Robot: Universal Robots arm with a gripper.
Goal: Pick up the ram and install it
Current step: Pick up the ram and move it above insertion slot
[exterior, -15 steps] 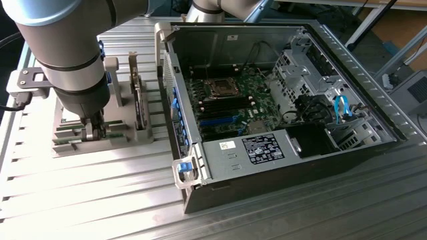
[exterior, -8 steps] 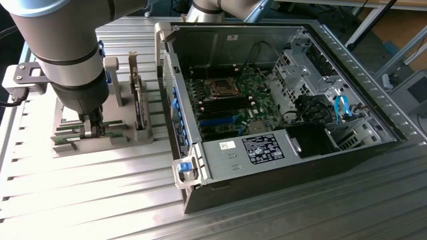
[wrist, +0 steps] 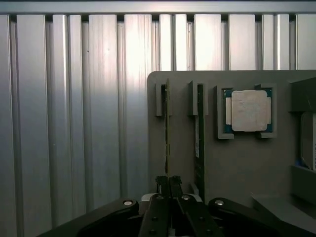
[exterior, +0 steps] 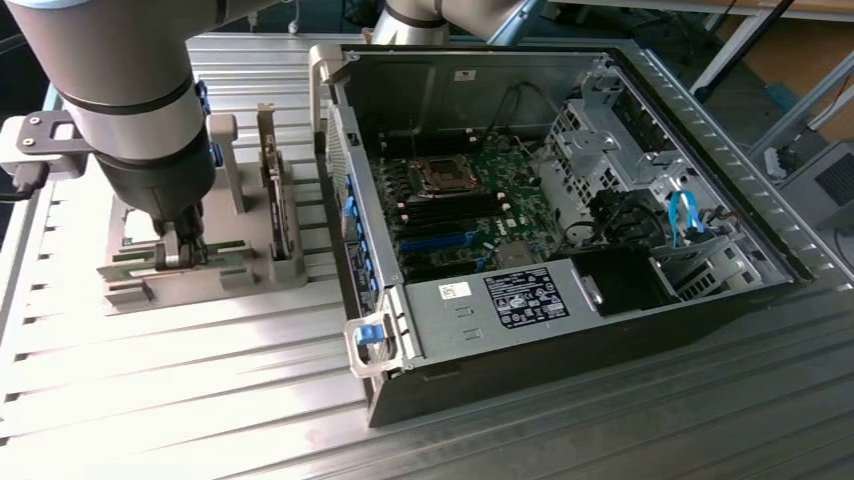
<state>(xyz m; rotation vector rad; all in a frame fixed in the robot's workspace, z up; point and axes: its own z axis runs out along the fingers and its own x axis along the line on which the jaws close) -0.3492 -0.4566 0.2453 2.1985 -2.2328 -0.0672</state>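
Gripper (wrist: 168, 180) sat low at the holder (wrist: 237, 163). You had its jaws pinched narrow on the ram (wrist: 167, 123) standing on edge there.

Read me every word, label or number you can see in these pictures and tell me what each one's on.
None reads clearly.
Black label on the power supply: print too small.
White sticker beside it: too small.
Top sticker on the case wall: too small.
CPU chip: no readable marking.
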